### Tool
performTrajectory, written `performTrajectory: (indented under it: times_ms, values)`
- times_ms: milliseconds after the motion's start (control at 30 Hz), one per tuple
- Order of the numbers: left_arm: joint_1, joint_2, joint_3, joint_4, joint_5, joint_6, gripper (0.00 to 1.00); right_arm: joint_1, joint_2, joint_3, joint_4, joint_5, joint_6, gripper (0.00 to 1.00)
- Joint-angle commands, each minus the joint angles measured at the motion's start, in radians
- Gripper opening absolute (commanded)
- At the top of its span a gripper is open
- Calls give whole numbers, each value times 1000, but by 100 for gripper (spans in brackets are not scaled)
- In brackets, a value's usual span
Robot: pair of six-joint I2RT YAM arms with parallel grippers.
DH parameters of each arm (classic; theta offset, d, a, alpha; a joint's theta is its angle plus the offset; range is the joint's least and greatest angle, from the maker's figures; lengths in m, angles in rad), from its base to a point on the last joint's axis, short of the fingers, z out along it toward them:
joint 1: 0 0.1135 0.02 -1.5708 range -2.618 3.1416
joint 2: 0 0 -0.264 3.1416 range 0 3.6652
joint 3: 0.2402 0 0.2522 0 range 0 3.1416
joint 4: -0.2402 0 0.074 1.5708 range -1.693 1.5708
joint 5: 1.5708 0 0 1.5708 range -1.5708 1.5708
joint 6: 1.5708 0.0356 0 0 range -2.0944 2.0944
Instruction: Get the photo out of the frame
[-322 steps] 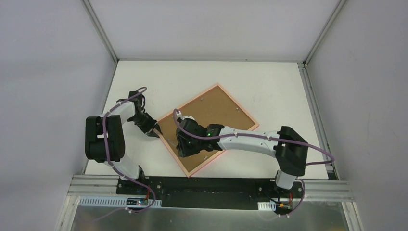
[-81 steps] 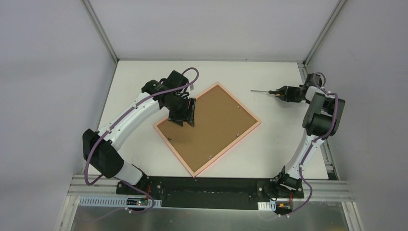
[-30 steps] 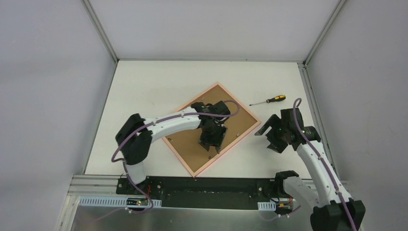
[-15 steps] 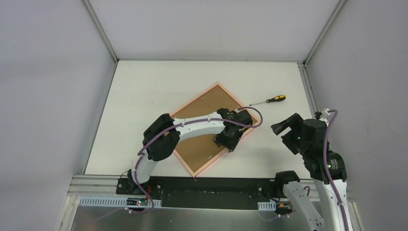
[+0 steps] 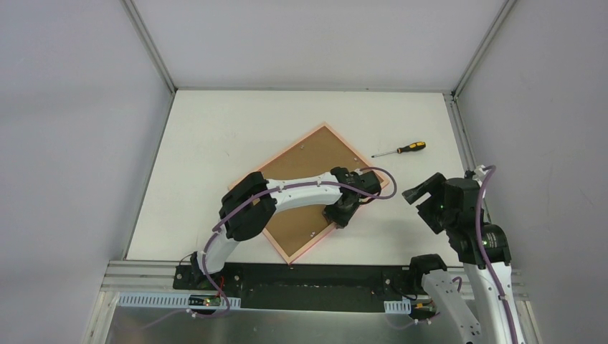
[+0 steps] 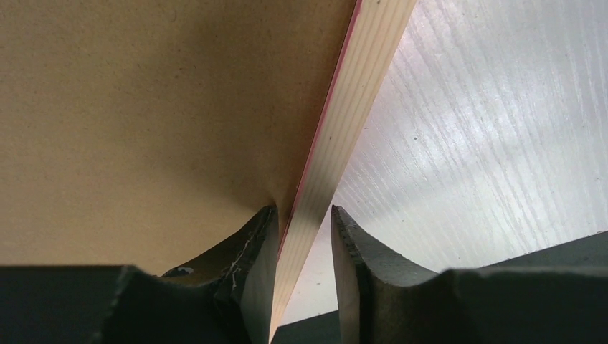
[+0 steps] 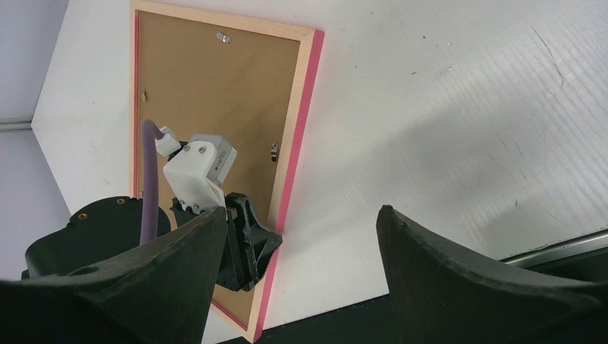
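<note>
The pink frame [image 5: 279,155] lies face down on the white table, its brown backing board [image 5: 308,161] facing up. The photo is hidden beneath the board. My left gripper [image 5: 343,213] is at the frame's near right edge. In the left wrist view its jaws [image 6: 302,215] straddle the frame's rail [image 6: 358,93]. One finger [image 6: 251,251] rests on the board side. The other finger [image 6: 358,258] stands on the table side with a small gap. My right gripper [image 5: 423,197] hovers open and empty to the right of the frame, with fingers wide apart [image 7: 301,215].
A screwdriver [image 5: 399,150] with a yellow and black handle lies on the table beyond the frame's right corner. Small metal clips [image 7: 273,151] sit along the board's edge. Walls and aluminium posts close off the table's sides.
My left gripper has crossed the backing board from its far left to the near right edge and now straddles the rail. My right arm left the screwdriver on the table and drew back.
</note>
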Motion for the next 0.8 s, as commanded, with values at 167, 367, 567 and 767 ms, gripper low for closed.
performTrajectory:
  times_ms: [167, 367, 567, 767]
  values:
    - [-11, 37, 29, -26, -23, 21, 16, -2, 17, 1, -64, 91, 39, 79]
    - [-9, -14, 7, -26, -52, 27, 0, -12, 69, -6, -128, 156, 87, 80]
    - [-7, -149, -22, -27, -14, 26, 0, -102, 136, -34, -68, 16, 51, 91]
    - [-7, -219, -29, -35, 15, 27, 0, -127, 302, -107, 189, -420, 36, 97]
